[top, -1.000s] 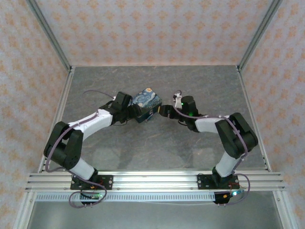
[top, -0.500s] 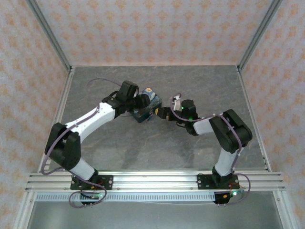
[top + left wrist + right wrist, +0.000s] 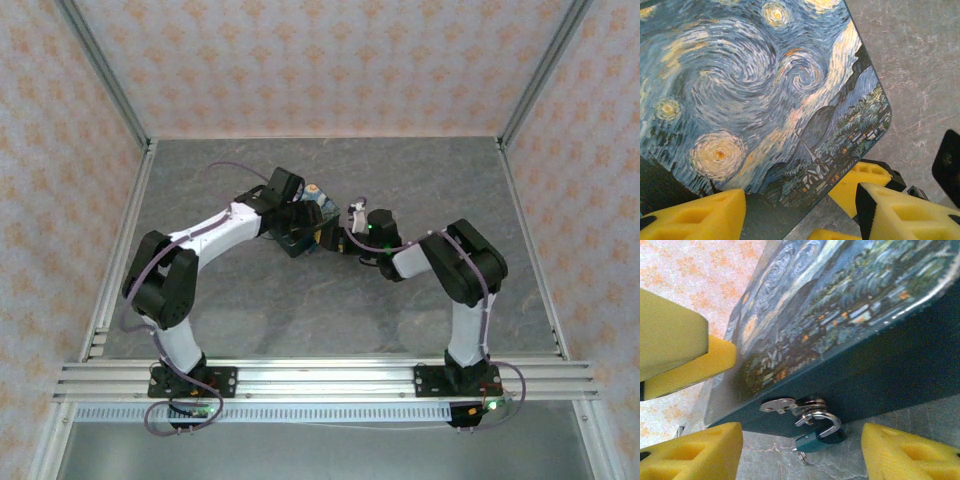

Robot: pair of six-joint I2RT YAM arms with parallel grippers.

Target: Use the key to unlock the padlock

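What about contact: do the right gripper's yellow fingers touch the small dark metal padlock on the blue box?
Apart. The right wrist view shows the padlock between the fingers of the right gripper, with grey table visible on each side.

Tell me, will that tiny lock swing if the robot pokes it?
Probably yes: the padlock hangs by its silvery shackle from the latch on the box, so it should swing. It looks like metal, so likely stiff and a bit slippery. Being tiny, it may be fiddly to grab.

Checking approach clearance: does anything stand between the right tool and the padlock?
Nothing visible. In the right wrist view the padlock hangs from the hasp on the box front, between the open fingers of the right tool.
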